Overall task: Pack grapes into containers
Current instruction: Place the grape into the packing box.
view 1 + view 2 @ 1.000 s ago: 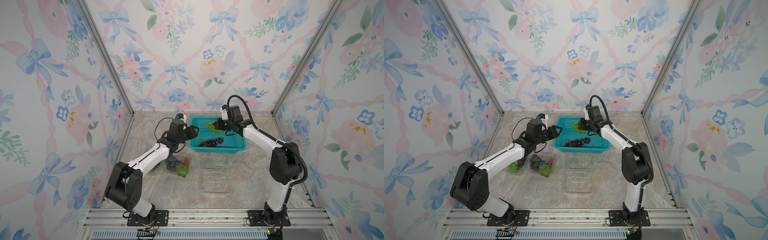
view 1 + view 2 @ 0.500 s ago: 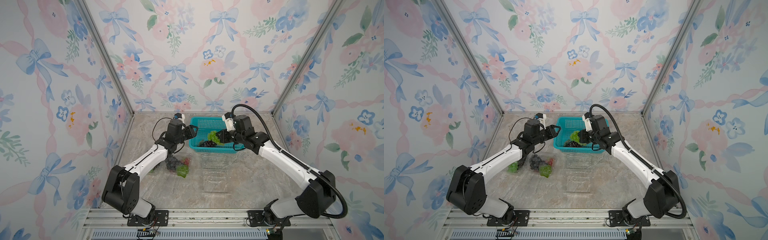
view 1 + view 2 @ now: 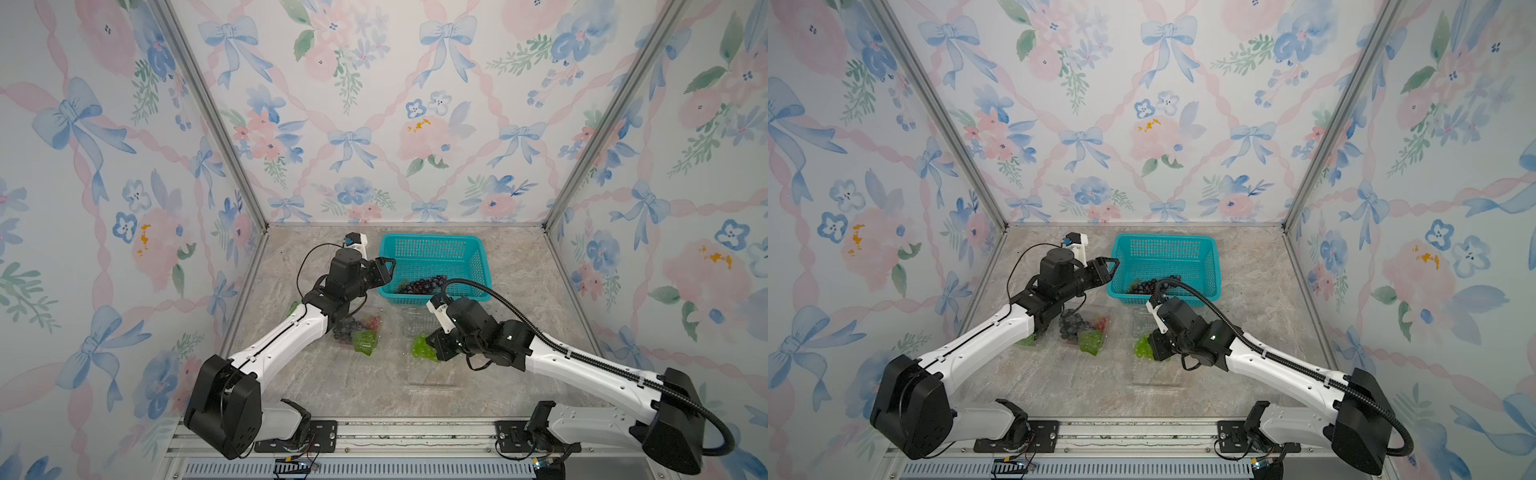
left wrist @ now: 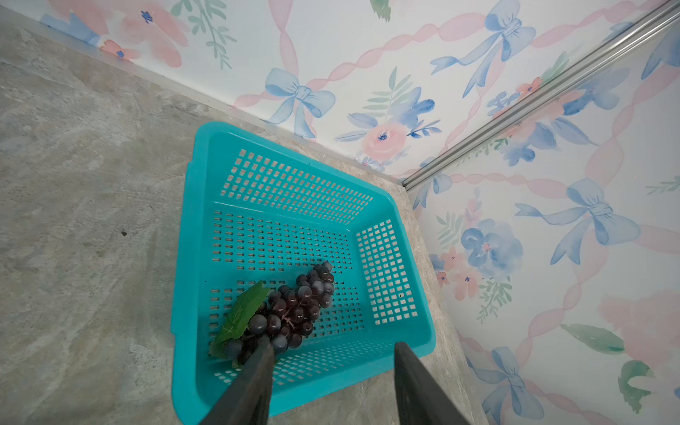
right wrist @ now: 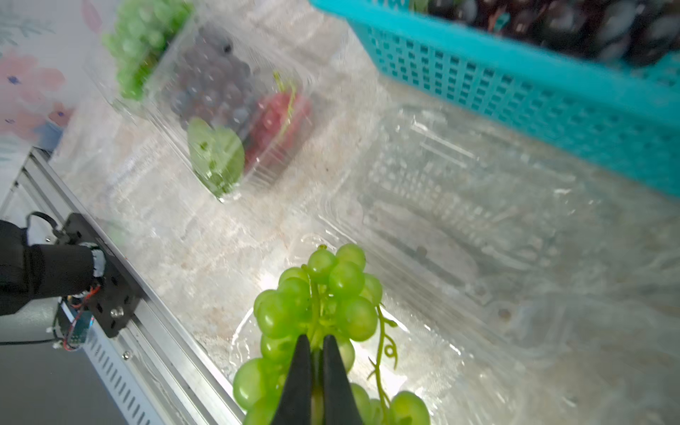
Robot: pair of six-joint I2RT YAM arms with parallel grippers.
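roughly lengthwise along right fingers (image 5: 298,382), green grapes (image 5: 320,294) over clear container (image 5: 460,206)

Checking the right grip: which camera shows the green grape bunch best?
Right wrist: green grape bunch close up, stem in the shut right pincer. In both top views it's a green patch; left wrist misses it.

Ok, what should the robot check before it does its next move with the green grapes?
1. Right tool shut on the round-berried green grape bunch: ok.
2. Clear plastic clamshell box under it open, empty: ok.
3. Bunch low enough to let go: cannot tell.
4. Left tool open by the teal perforated plastic basket: ok.
5. Dark purple grape bunch lying free in that basket: ok.
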